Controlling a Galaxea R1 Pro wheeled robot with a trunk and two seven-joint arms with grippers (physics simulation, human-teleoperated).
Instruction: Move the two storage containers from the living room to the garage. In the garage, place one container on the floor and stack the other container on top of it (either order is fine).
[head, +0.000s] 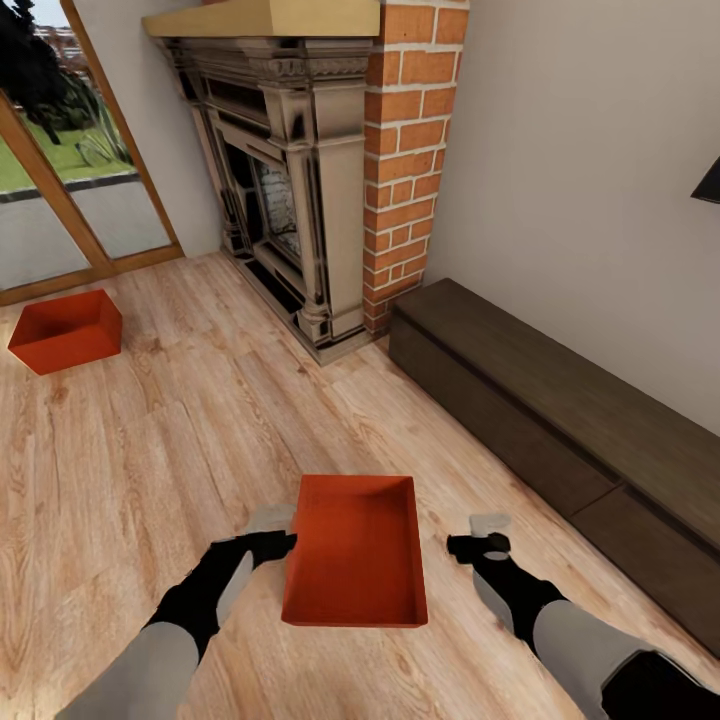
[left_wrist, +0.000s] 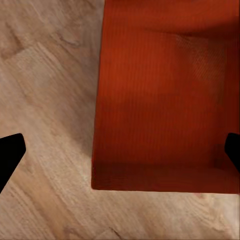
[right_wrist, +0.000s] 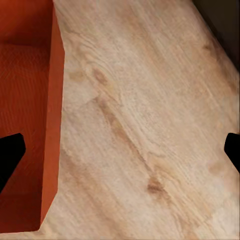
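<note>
A red-orange storage container sits on the light wood-plank floor of the living room, directly in front of the robot and between its two arms. The bin is open-topped and stands upright, its long axis running away from the robot.

The left end effector hangs at the container's left wall about midway along its length; whether it touches the wall cannot be told. In the left wrist view its two dark fingertips stand wide apart, one over bare floor and the other over the bin's inside, so the jaws straddle the container's wall without closing on it.

The right end effector hovers to the right of the container, apart from it, above the planks. Its wrist view shows the fingers spread wide, one over the bin's edge and the other over bare floor.

A second, matching red-orange container rests on the floor well away to the left, near the glazed wood-framed door.

Behind them rise the dark stone fireplace with its brick column, and a low dark wooden cabinet runs along the right-hand wall.
</note>
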